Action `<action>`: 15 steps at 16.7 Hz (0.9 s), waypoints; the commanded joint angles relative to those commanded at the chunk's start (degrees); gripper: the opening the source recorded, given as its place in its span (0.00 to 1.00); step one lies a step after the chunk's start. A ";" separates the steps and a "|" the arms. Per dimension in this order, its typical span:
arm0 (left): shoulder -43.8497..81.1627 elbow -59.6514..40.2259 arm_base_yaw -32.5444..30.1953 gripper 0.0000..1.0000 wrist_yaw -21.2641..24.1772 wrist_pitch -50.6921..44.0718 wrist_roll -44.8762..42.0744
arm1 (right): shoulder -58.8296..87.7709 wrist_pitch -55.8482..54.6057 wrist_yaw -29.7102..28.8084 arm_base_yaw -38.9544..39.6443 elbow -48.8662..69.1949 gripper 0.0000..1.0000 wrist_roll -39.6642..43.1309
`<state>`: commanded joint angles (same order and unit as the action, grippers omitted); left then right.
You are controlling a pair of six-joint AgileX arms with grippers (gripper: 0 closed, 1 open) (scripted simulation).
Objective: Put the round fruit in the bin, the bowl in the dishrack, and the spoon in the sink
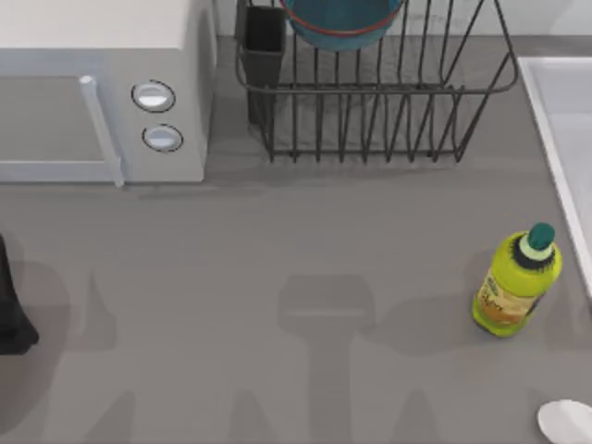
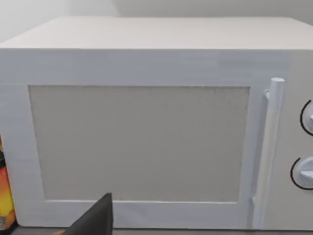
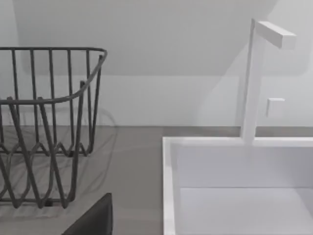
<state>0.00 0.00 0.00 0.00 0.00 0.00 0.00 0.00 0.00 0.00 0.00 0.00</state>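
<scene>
The blue bowl [image 1: 342, 23] with its red-brown rim rests inside the dark wire dishrack [image 1: 370, 120] at the back of the table; the picture's top edge cuts it off. The white spoon [image 1: 566, 421] lies on the table at the front right corner, with its oval end showing. The sink [image 1: 564, 120] runs along the right edge, and the right wrist view shows its white rim [image 3: 168, 186]. A dark part of my left gripper [image 2: 93, 220] points at the microwave. A dark part of my right gripper [image 3: 93, 218] hangs between rack and sink. The round fruit is out of view.
A white microwave [image 1: 102, 92] with two knobs fills the back left. A yellow-green bottle [image 1: 516, 282] stands at the right, near the sink. A white tap [image 3: 252, 78] rises behind the sink. A dark shape [image 1: 11, 314] sits at the left edge.
</scene>
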 joint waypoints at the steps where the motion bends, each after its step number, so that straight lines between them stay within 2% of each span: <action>1: 0.00 0.00 0.00 1.00 0.00 0.00 0.00 | 0.00 0.00 0.00 0.00 0.00 1.00 0.00; 4: 0.00 0.00 0.00 1.00 0.00 0.00 0.00 | 0.64 0.25 -0.16 0.09 0.59 1.00 0.58; 7: 0.00 0.00 0.00 1.00 0.00 0.00 0.00 | 4.80 4.00 -0.27 -0.21 3.60 1.00 5.96; 10: 0.00 0.00 0.00 1.00 0.00 0.00 0.00 | 13.15 11.01 -0.26 -0.52 8.61 1.00 16.65; 15: 0.00 0.00 0.00 1.00 0.00 0.00 0.00 | 30.97 26.46 -0.27 -1.13 19.43 1.00 40.78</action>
<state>0.00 0.00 0.00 0.00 0.00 0.00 30.98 26.46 -0.27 -1.12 19.42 40.78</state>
